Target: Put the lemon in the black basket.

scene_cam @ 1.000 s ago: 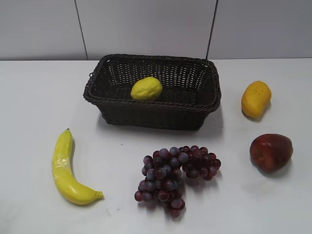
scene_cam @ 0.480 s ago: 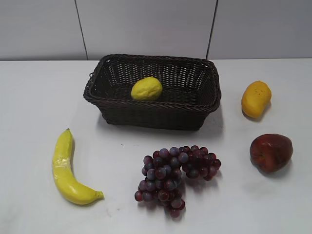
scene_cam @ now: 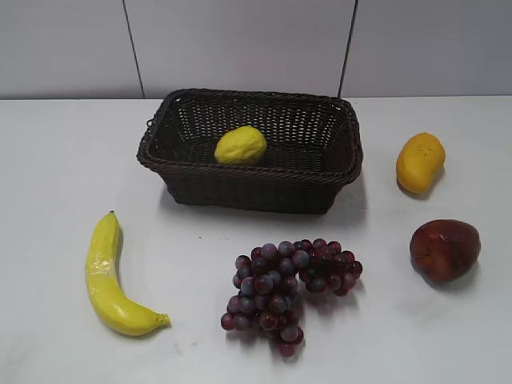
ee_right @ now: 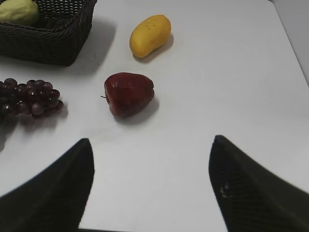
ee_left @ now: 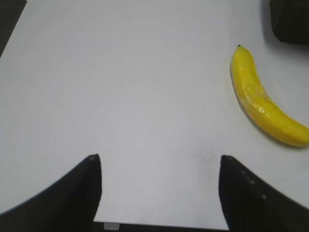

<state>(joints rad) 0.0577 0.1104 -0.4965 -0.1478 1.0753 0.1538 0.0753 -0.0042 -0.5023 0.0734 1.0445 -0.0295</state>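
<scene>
right pincer [ee_right: 150, 181] open over bare table [ee_right: 231, 72]. red fruit [ee_right: 128, 93] just ahead, orange-yellow fruit [ee_right: 150, 35] beyond. lemon [ee_right: 18, 10] inside black basket [ee_right: 46, 41], grapes [ee_right: 29, 95] left.

You are looking at the lemon [scene_cam: 240, 146], a small pale yellow-green oval with dimpled skin, lying on its side inside the black basket [scene_cam: 250, 189]. It is sitting near the basket's middle, its slightly pointed end facing 3 o'clock. The basket, a dark woven wicker rectangle with flared sides and braided rim, is standing upright at the table's 12 o'clock.
</scene>
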